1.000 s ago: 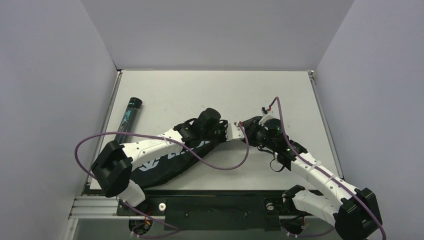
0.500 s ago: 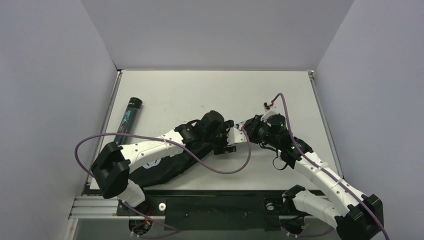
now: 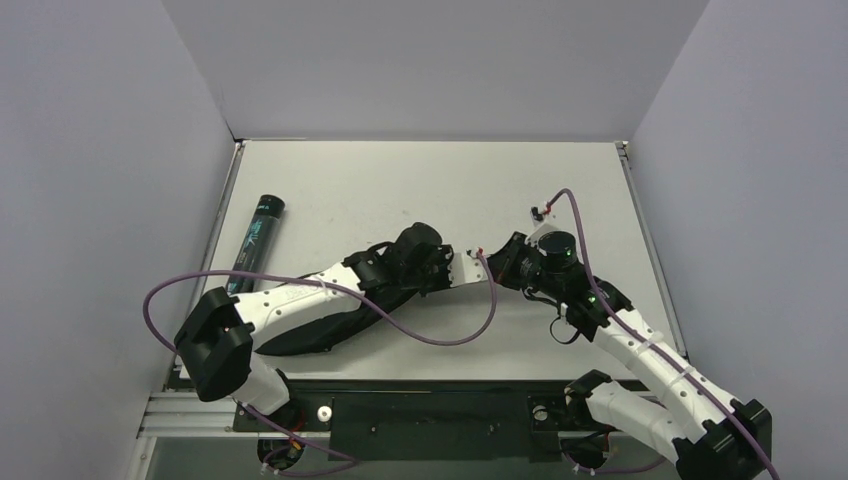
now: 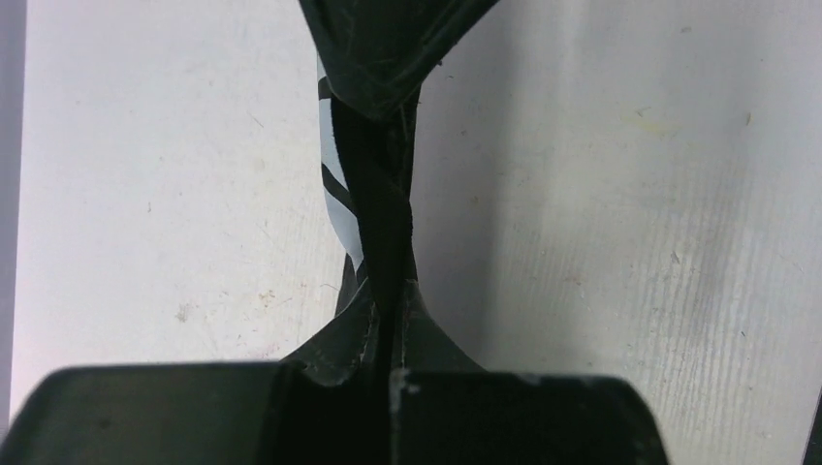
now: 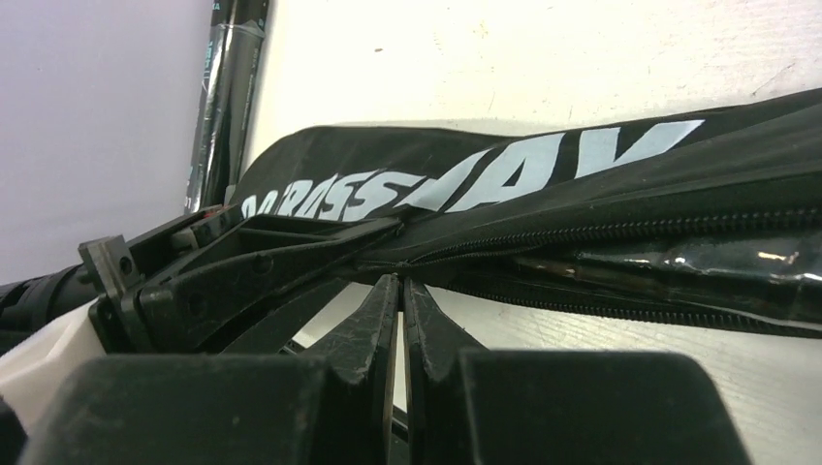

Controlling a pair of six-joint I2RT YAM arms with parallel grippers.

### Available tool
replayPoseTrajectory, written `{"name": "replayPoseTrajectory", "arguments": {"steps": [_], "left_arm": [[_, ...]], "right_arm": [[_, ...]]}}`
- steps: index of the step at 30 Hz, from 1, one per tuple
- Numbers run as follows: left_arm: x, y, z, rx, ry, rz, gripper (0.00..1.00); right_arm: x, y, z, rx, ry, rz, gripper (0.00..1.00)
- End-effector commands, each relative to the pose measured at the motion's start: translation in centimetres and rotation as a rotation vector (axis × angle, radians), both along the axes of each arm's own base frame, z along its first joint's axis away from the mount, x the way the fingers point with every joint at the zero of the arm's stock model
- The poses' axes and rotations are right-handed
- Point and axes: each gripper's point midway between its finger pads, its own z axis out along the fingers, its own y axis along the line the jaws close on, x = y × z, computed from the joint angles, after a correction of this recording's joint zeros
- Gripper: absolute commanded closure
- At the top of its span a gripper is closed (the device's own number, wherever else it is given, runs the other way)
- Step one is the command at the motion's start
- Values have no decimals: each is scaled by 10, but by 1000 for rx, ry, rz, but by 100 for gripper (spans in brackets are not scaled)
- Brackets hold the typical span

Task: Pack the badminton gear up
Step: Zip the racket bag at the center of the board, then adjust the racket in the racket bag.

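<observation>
Far left: the long black tube point(image 3: 256, 238) with teal print lies on the table point(image 3: 400, 180) along its left edge, apart from everything else; the right wrist view shows it point(image 5: 225, 107) beyond the bag.

Left of centre: the black racket bag point(image 3: 320, 333) runs diagonally from the near left towards the middle, where its end is held up off the table, partly covered by the left arm. Its white lettering faces the right wrist camera point(image 5: 465, 184), with an open zip line below it.

Centre: the left gripper point(image 3: 447, 272) is clamped on the narrow end of the bag. In its own wrist view point(image 4: 388, 378) black fabric is pinched between closed fingers and twists upward.

Just right of it: the right gripper point(image 3: 487, 262) has its fingers pressed together at the end of the zip point(image 5: 400, 291). Whether a pull tab sits between them cannot be told.
</observation>
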Motion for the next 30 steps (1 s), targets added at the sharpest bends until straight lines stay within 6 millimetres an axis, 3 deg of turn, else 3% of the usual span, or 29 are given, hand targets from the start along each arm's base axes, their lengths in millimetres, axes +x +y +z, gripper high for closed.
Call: {"name": "replayPoseTrajectory", "arguments": {"steps": [1,3,4,5,6,7,8,9,10,11,12,13,14,15,18,19,21,23,26,30], "left_arm": [[16,1,29,-54,-40,22,100],[15,-1,41,-77,-4,-1,100],[12,-9,59,-123,14,-40,100],[13,-3,63,-127,65,-32,100],[9,-14,89,-195,96,-92,100],[15,-9,112,-235,138,-75,100],[15,-8,118,-271,209,-112,100],[13,-7,138,-302,260,-110,100],[12,0,134,-307,359,-119,100],[14,0,154,-346,381,-126,100],[14,6,151,-354,476,-120,100],[16,7,165,-381,487,-126,100],[16,12,168,-404,541,-133,100],[16,13,176,-420,544,-145,100],[11,18,190,-455,549,-173,100],[10,19,192,-460,549,-178,100],[3,21,201,-475,554,-211,100],[-6,25,210,-488,568,-248,100],[-11,31,218,-503,576,-254,100],[-13,38,222,-515,552,-245,100]], "right_arm": [[5,5,72,90,-163,4,100],[2,2,80,78,-171,7,100],[2,1,91,72,-193,12,100],[0,-1,102,59,-197,12,99],[0,-3,107,41,-211,19,96],[-1,-6,120,29,-220,15,94],[-1,-9,127,13,-237,16,87],[-1,-14,144,8,-257,4,82],[-1,-17,151,-12,-277,5,72],[-2,-23,171,-22,-300,-9,68],[-4,-30,173,-69,-305,-15,58],[-5,-35,195,-80,-357,-20,55],[-6,-42,200,-104,-362,-39,52],[-10,-48,222,-108,-417,-53,51],[-9,-81,248,-173,-485,-190,60],[-11,-92,258,-188,-514,-237,75],[-8,-120,263,-246,-537,-365,90],[-3,-140,262,-306,-534,-469,96],[8,-160,255,-363,-502,-570,100],[13,-172,249,-318,-472,-628,100]]}}
